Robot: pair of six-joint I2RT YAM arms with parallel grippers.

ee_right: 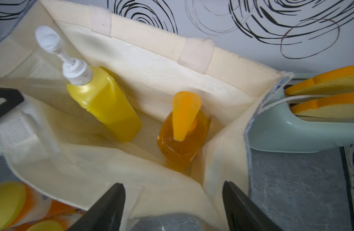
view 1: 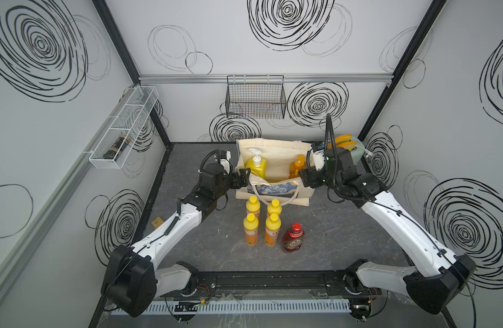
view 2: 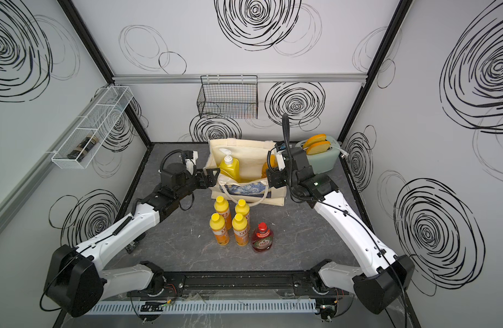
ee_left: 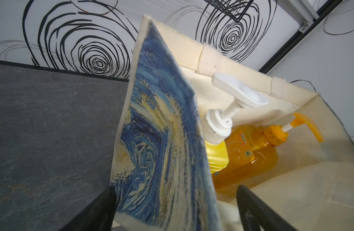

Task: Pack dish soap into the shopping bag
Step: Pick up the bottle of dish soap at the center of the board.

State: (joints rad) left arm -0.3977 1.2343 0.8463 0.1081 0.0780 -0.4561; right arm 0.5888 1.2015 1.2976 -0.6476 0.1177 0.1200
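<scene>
Shopping bag point(view 1: 275, 162) upright on grey marbled tabletop point(view 1: 344, 235); swirl-patterned white walls point(view 1: 216, 42).

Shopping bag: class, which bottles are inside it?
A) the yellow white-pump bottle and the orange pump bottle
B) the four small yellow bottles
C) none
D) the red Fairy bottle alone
A: the right wrist view shows the yellow white-pump bottle and the orange pump bottle inside the shopping bag; the small yellow bottles and the red Fairy bottle stand on the table.

Both arms reach forward, wrists turned inward — left gripper point(view 1: 243, 178) and right gripper point(view 1: 304, 179) facing, fingers apparently spread.
</scene>
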